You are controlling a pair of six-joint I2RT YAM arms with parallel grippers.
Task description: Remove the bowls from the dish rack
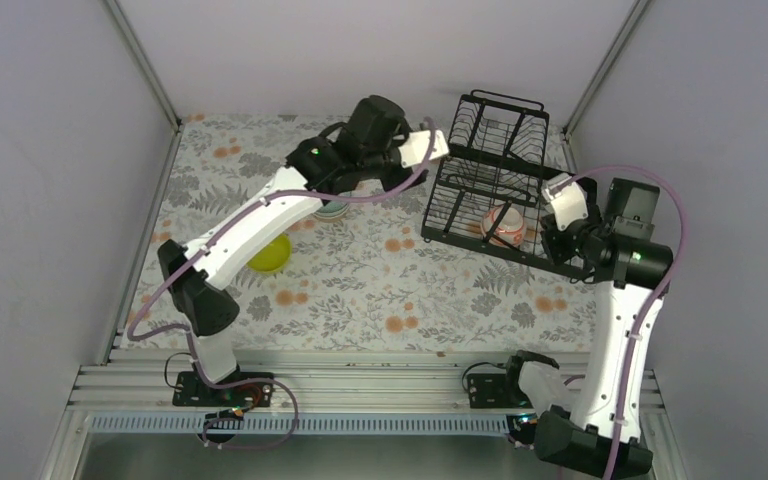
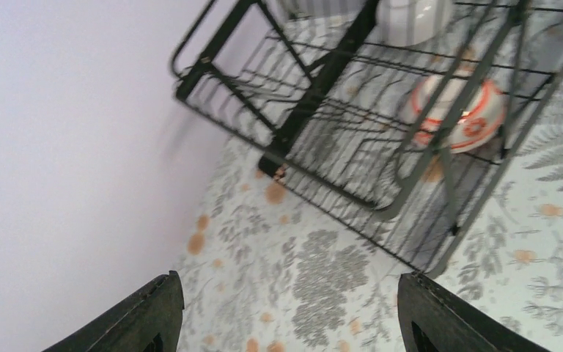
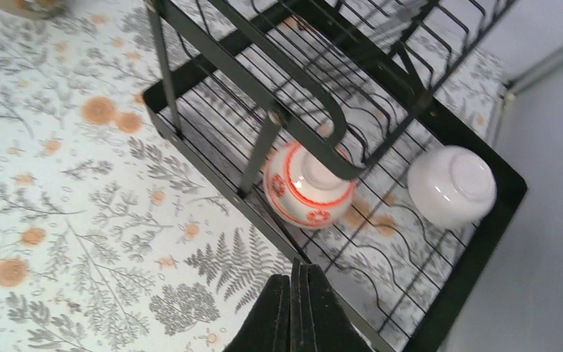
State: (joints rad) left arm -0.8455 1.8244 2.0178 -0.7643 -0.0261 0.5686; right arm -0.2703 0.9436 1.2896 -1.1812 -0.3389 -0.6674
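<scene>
One patterned bowl (image 3: 298,196) sits partly hidden behind dish rack (image 3: 495,224) bars.

black dish rack (image 3: 495,220), red-patterned bowl (image 3: 300,192), white bowl (image 3: 451,183)

Nothing readable here, folks: no words, labels, brand names or numbers show up in any of the three views. Only decoration, like the red-orange rings and little round motifs on the white bowl (image 3: 309,192) sitting in the dish rack (image 3: 495,220). The tablecloth (image 3: 81,220) just has grey ferns and orange flowers printed on it, no lettering.
</scene>
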